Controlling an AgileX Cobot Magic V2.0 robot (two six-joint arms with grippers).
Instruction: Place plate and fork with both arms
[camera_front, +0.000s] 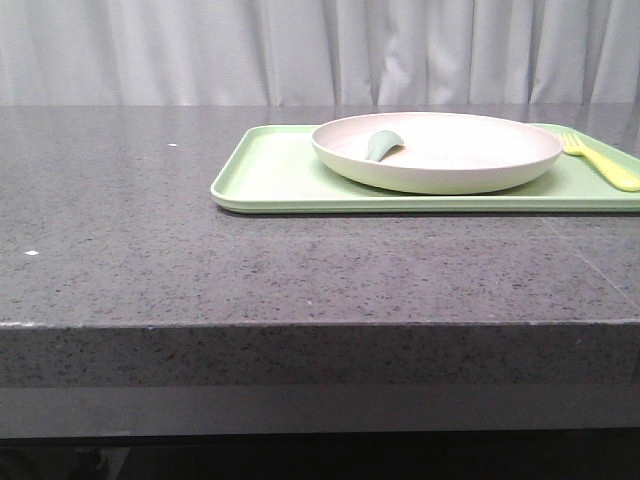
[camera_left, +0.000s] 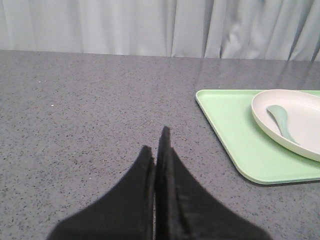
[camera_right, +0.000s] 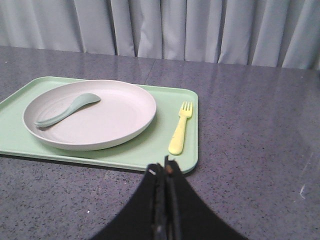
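Observation:
The pale pinkish-cream plate (camera_front: 460, 150) lies on a light-green tray (camera_front: 270, 175) at the far right of the table. A small grey-green spoon-like piece (camera_front: 381, 144) lies in the plate. The pale-yellow fork (camera_front: 600, 162) lies on the tray just right of the plate. In the left wrist view the plate (camera_left: 305, 120) is ahead to the right, and my left gripper (camera_left: 156, 142) is shut and empty over bare table. In the right wrist view the plate (camera_right: 110, 112) and fork (camera_right: 180, 130) lie ahead, and my right gripper (camera_right: 165, 167) is shut and empty at the tray's near edge. Neither gripper shows in the front view.
The dark speckled stone table (camera_front: 120, 230) has its front edge (camera_front: 300, 325) close to the camera. A grey curtain (camera_front: 200, 50) hangs behind the table. The tray (camera_right: 15, 135) takes up the back right part of the table.

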